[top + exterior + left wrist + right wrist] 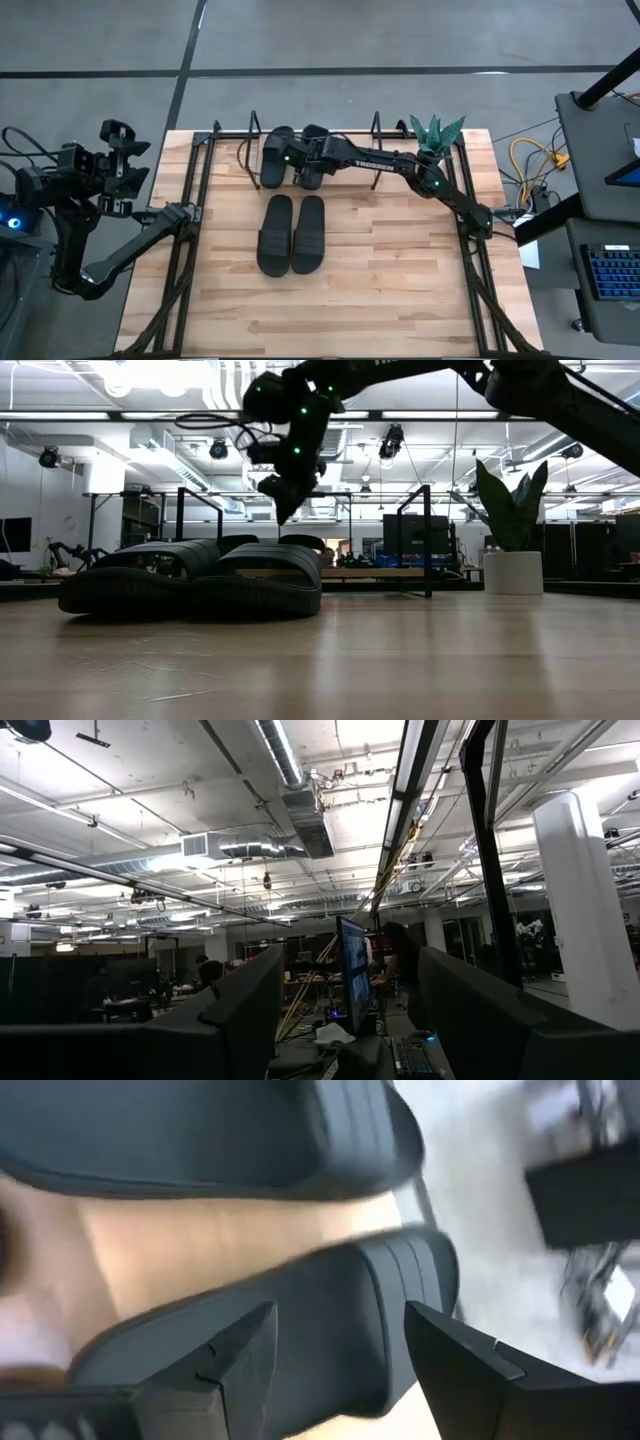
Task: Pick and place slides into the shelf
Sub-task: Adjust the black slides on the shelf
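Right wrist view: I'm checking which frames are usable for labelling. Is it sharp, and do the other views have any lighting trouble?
Right wrist view: soft and smeared, the slide between the right gripper fingers lacks crisp edges. Low view: backlit, the slides read as dark silhouettes, with sheen on the tabletop. Left wrist view: bright ceiling lights flare. High view: evenly lit.
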Robot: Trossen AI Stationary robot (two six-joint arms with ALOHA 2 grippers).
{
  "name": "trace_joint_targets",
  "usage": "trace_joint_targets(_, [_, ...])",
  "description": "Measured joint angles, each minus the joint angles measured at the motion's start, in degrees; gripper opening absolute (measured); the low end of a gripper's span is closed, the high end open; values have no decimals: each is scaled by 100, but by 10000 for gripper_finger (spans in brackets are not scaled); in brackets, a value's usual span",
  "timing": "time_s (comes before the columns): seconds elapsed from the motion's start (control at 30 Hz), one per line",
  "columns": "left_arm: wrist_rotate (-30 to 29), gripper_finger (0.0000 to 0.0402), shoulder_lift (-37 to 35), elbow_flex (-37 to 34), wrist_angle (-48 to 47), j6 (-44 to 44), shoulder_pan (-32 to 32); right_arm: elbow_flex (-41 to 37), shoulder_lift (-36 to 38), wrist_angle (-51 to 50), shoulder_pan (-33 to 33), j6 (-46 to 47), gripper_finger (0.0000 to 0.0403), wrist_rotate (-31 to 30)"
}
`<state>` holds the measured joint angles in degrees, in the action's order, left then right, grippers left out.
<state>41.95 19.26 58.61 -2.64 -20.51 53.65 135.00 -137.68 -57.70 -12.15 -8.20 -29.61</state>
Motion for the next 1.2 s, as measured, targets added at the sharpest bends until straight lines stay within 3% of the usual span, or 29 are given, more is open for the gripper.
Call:
trace_joint_targets(0.1, [2, 217, -6, 0, -1, 0, 0, 0, 15, 410, 156, -540, 210, 31])
trace_joint_targets(0.27, [2, 217, -6, 0, -1, 0, 0, -1, 39, 1761, 278, -922, 206, 840])
trace_joint_targets(0.4, [0, 217, -31, 0, -15, -1, 0, -4, -69, 2419, 199, -1112, 197, 859])
trace_joint_targets(1.0, [-2, 217, -74, 48, -6, -4, 0, -182, -399, 2473, -325, -1674, 175, 885])
trace_joint_targets(1.2, [-4, 217, -72, 42, -206, -7, 0, -119, -390, 2518, -309, -1146, 173, 881])
